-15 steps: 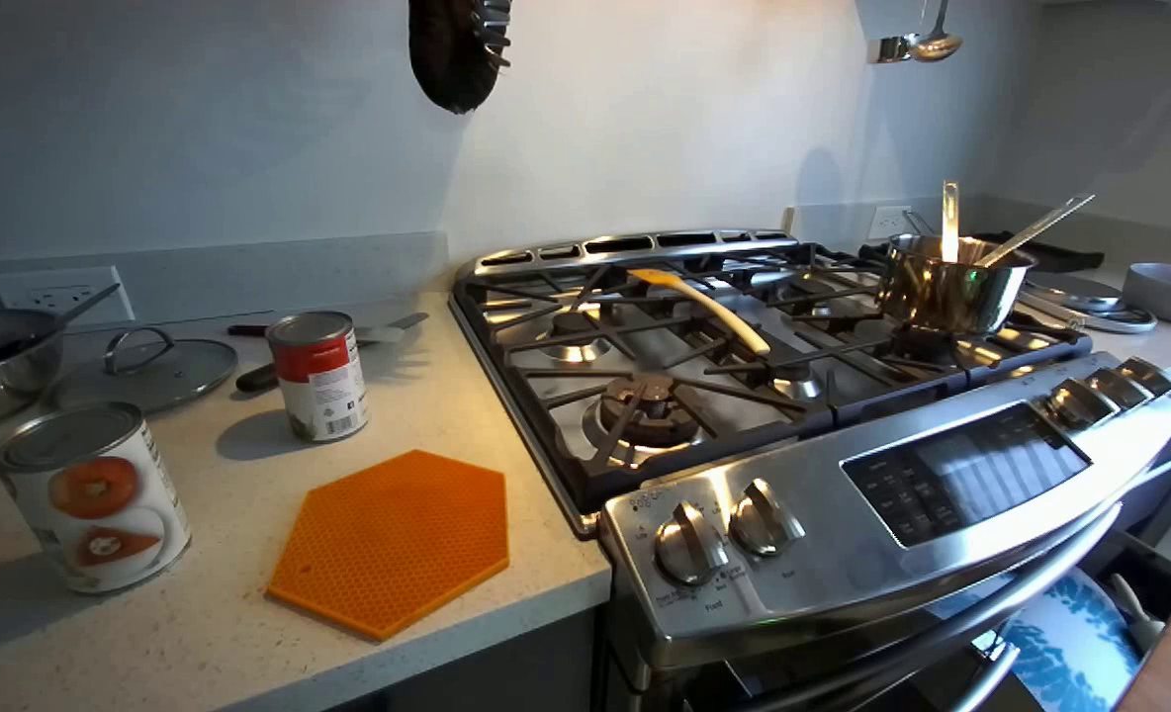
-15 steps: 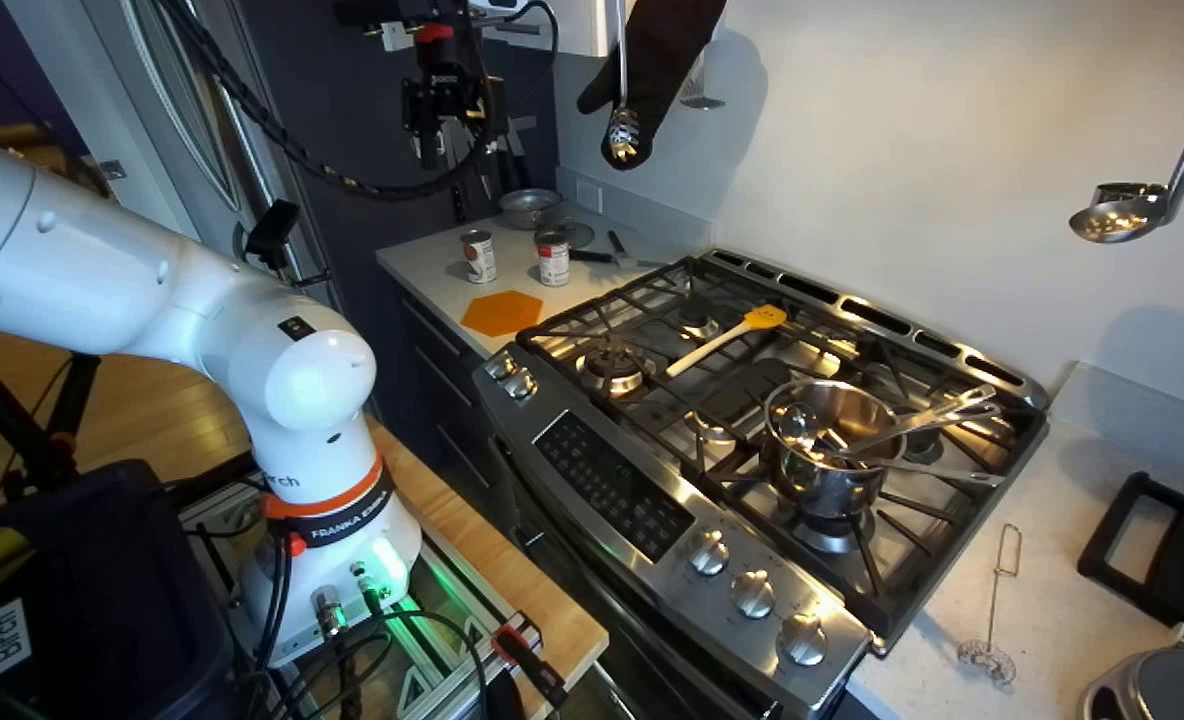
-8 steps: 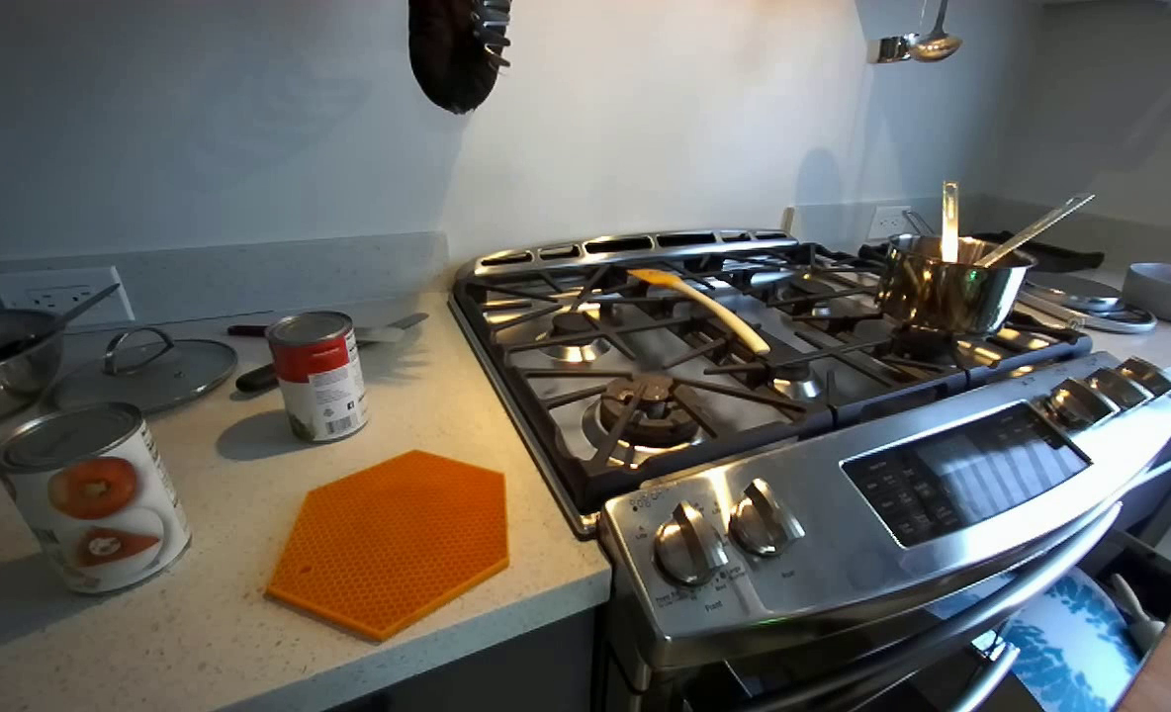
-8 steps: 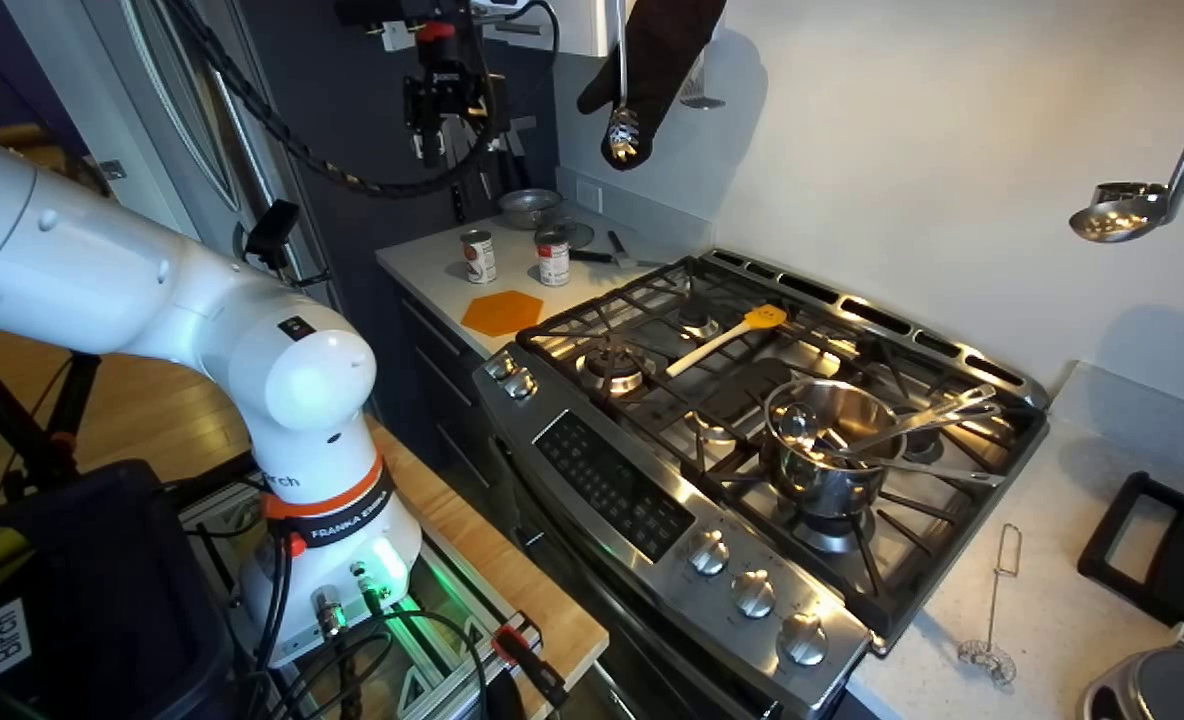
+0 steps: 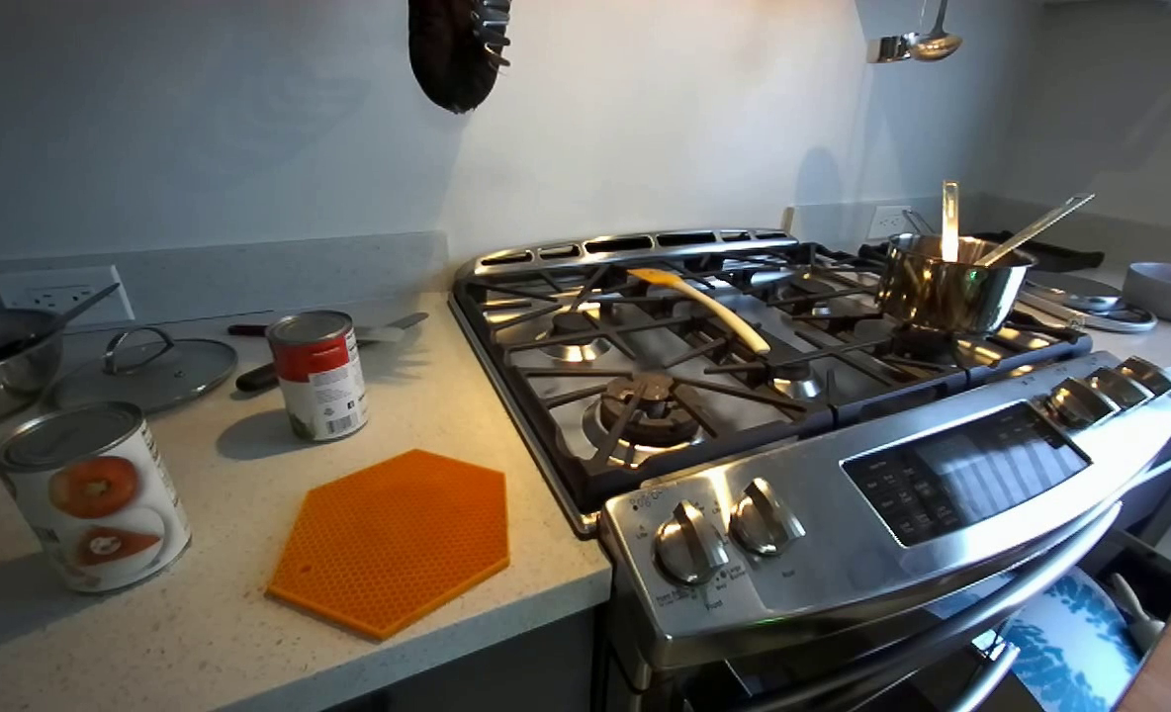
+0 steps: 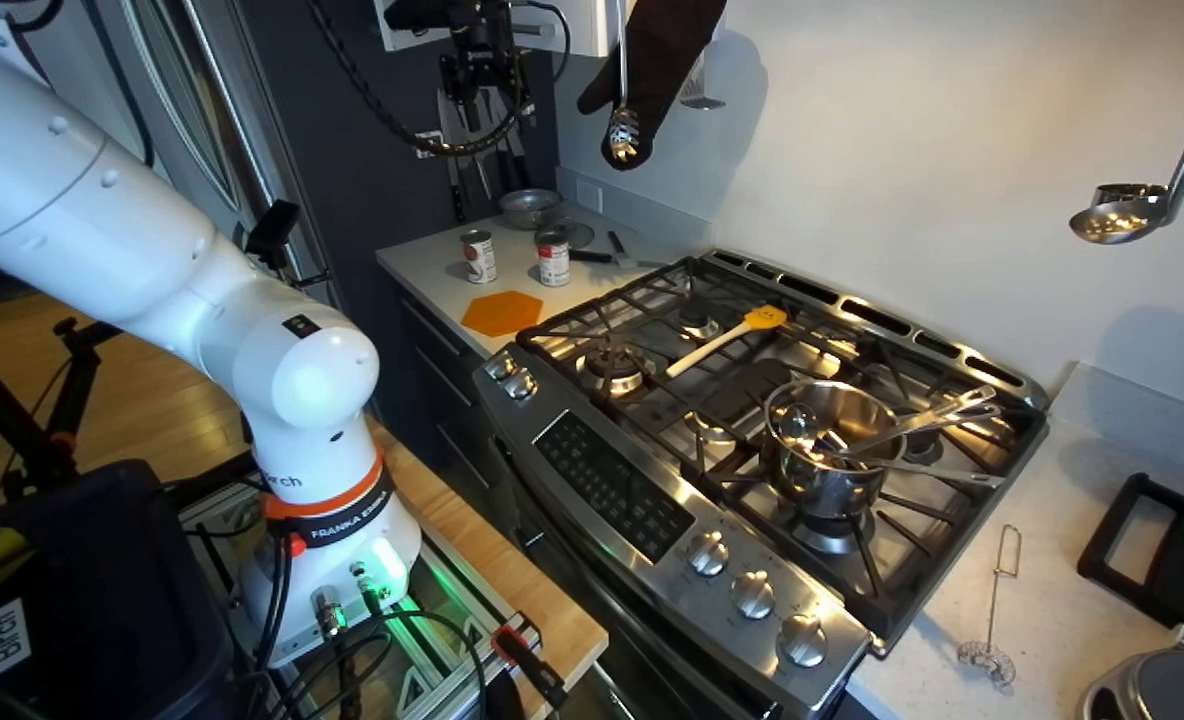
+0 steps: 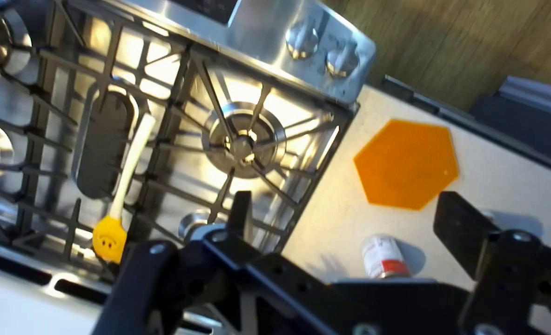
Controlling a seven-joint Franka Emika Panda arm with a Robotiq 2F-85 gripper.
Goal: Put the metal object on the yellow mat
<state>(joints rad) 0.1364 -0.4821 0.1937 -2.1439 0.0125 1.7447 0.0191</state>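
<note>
Steel utensils (image 5: 1035, 229) stand in the pot (image 5: 946, 302), across the stove (image 6: 707, 458) from the yellow mat (image 5: 398, 544).
One is presumably to be moved; which, undetermined. At least one handle leans away from the mat. Gripper (image 7: 345, 210): jaws well apart, nothing held, high, apparently nearer mat than pot. Pot's deeper contents unclear; red-labelled tin (image 5: 323, 381) appears sealed.

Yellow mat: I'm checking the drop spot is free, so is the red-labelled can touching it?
Apart. The wrist view plainly shows a strip of bare countertop between the yellow mat and the red-labelled can.
</note>
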